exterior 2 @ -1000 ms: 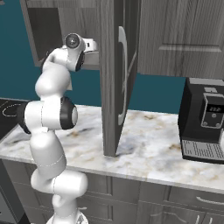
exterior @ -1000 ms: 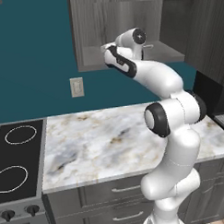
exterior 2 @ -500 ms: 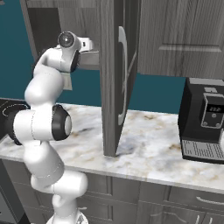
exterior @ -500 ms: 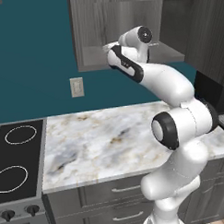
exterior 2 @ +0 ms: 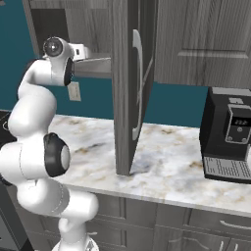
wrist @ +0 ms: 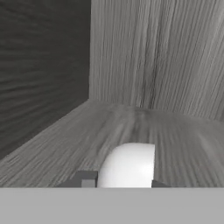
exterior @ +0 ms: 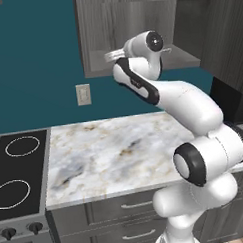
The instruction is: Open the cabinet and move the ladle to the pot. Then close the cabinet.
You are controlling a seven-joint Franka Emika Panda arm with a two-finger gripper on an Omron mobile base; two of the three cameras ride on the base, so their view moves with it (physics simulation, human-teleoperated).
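The cabinet [exterior: 134,23] stands open, its door [exterior 2: 127,98] with the long silver bar handle [exterior 2: 138,83] swung out towards me. My gripper [wrist: 122,181] is inside, low over the cabinet's bottom shelf [wrist: 144,127]. It is shut on the ladle [wrist: 129,166], a pale rounded shape between the fingertips. From the left base, a light curved piece of the ladle [exterior: 112,55] sticks out beside the hand at the shelf's front edge. The hand [exterior 2: 81,51] sits left of the door. The pot is out of view.
A marble counter [exterior: 110,154] runs below the cabinet, with a black stove top [exterior: 18,168] at its left end. A black coffee machine [exterior 2: 230,132] stands on the counter to the right of the door. A wall socket [exterior: 83,94] is under the cabinet.
The elbow has dropped and swung out to the right of the left base view while the hand stayed at the shelf. The jaws closed a little more.
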